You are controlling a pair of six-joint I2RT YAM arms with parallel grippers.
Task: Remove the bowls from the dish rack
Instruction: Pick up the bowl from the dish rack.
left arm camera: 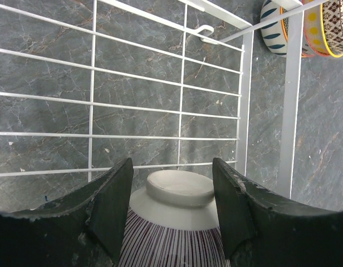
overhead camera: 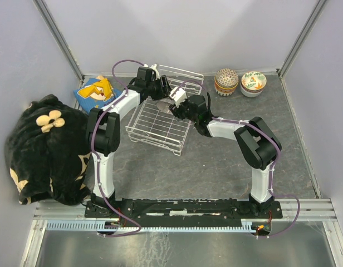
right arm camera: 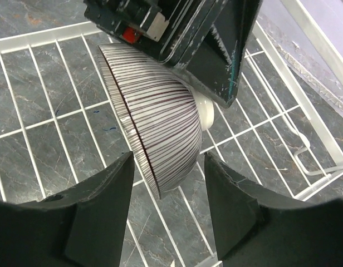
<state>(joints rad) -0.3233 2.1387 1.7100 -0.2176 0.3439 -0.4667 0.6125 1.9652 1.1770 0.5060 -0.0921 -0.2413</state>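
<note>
Left gripper (left arm camera: 171, 172) is gripping the striped bowl (right arm camera: 155, 128) — tilted on edge over the dish rack (overhead camera: 155, 128) | right gripper (right arm camera: 168, 161) is hovering open, the rim pointing down between its jaws.

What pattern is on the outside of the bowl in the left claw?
The bowl has thin dark stripes on white, clearest in the right wrist view.

place: lab test booth | evidence: plain grey walls (overhead camera: 188, 28), aluminium frame posts (overhead camera: 59, 38), two arms (overhead camera: 103, 167) bolted to base rail (overhead camera: 182, 207)
</note>
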